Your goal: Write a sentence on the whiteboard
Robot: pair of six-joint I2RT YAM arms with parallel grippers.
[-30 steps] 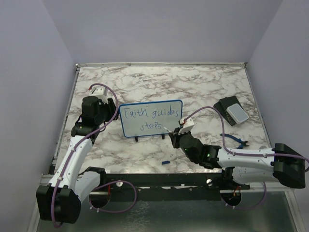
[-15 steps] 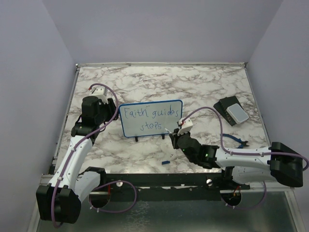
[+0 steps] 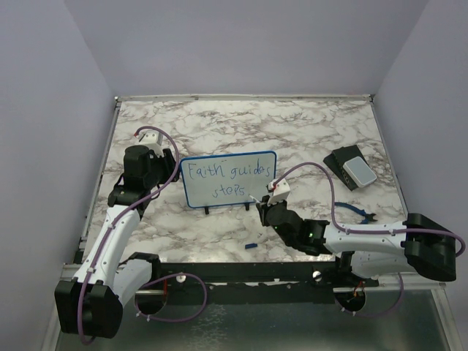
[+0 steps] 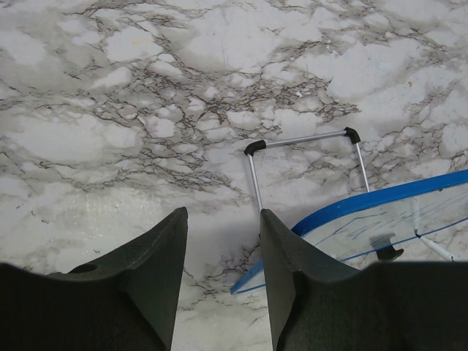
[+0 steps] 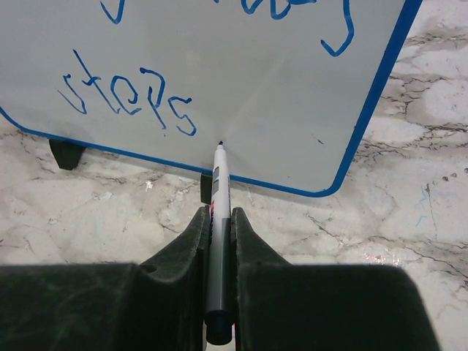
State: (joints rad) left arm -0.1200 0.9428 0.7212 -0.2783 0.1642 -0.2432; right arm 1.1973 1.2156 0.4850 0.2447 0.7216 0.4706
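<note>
Nearest the arms, a small blue cap point(image 3: 250, 246) lay on the table point(image 3: 292, 124) in front of the whiteboard point(image 3: 228, 196). Just beyond the cap, the right claw point(image 5: 218, 216) was clamped on a marker point(image 5: 219, 241) running lengthwise between its jaws. The marker's tip pointed at the whiteboard's lower part, just right of the last word and a little above the bottom frame. Whether the tip touched the surface could not be told. The whiteboard stood upright on its black feet, and the sentence point(image 3: 227, 175) read "Faith guides" over "steps" in thin blue ink. The words looked whole, so the writing step seemed to be at its close, perhaps at a final full stop. At the whiteboard's left edge, the left claw point(image 4: 219, 234) had its jaws apart, with marble showing between them. A corner of the blue frame showed below that gap, but it was unclear whether the claw touched it, so while the claw was not gripping the whiteboard, whether it was steadying it could not be told. Behind the whiteboard, its wire stand point(image 4: 303, 139) rested on the table. Well to the whiteboard's right and farther back lay a dark block with a pale grey pad point(image 3: 351, 170). The next move probably called for a light dot, if one was wanted. Then the marker should draw straight back off the whiteboard, since a sideways drag could smear "steps" or tip the light whiteboard.
</note>
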